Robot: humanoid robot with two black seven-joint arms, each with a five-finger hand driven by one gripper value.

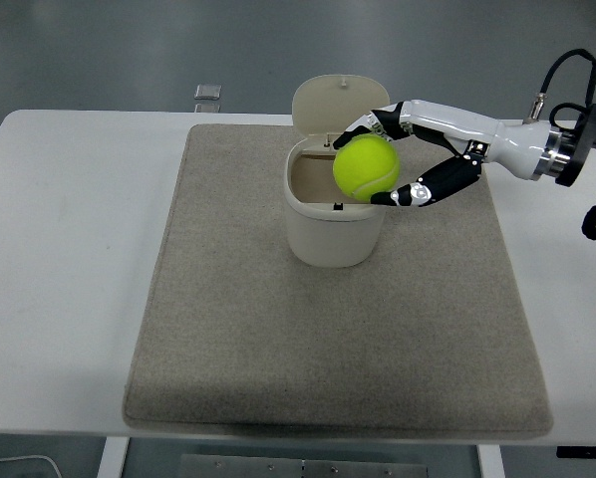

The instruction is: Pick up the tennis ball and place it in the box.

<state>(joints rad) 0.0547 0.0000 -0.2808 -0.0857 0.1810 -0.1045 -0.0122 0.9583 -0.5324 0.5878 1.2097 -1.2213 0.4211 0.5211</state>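
Note:
A bright yellow tennis ball point(367, 167) is held in my right hand point(376, 159), whose fingers point(363, 125) curl over its top while the thumb presses from below. The ball hangs over the right part of the opening of a cream box point(336, 214) with its hinged lid point(335, 104) standing up at the back. The box sits on a grey mat point(338, 329). My right arm point(497, 144) reaches in from the right edge. My left arm does not show.
The mat covers the middle of a white table point(69, 259). A small grey object point(207, 93) lies at the table's far edge, behind the mat's left corner.

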